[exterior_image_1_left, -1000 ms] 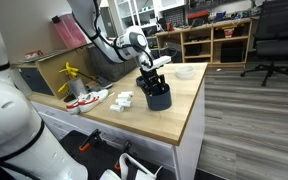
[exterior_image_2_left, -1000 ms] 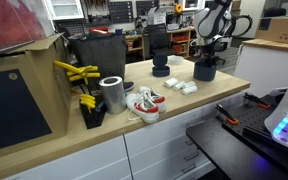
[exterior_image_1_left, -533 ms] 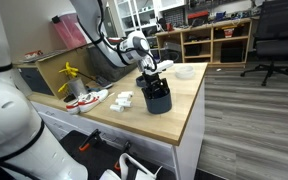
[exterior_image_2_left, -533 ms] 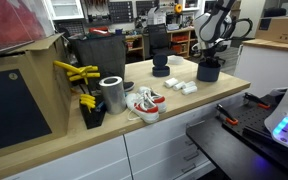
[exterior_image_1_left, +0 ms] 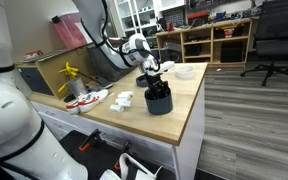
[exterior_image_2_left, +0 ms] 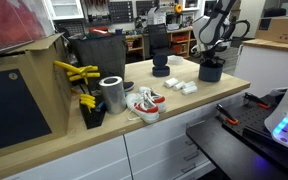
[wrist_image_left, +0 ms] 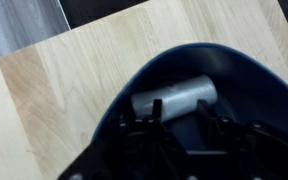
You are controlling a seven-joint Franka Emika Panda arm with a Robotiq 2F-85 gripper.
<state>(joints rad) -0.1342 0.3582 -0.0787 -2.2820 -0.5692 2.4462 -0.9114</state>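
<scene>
arm: white jointed arm (exterior_image_1_left: 102, 25) bent, reaching forward and down | wrist (exterior_image_1_left: 134, 46): angled downward | gripper (exterior_image_1_left: 154, 74): black, pointing down at a tilt | jaws: partly apart, dark fingers (wrist_image_left: 156, 128) parallel in wrist view

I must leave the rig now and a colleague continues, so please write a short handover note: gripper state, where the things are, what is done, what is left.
Gripper: it hangs in the mouth of the dark container. The jaws are partly open.
Things: the container stands on the wooden counter. A white cylinder lies inside it, right at the fingertips; a grip on it cannot be confirmed.
Done: the cylinder is inside the container.
Left: small white pieces lie on the counter beside the container, outside it.
</scene>
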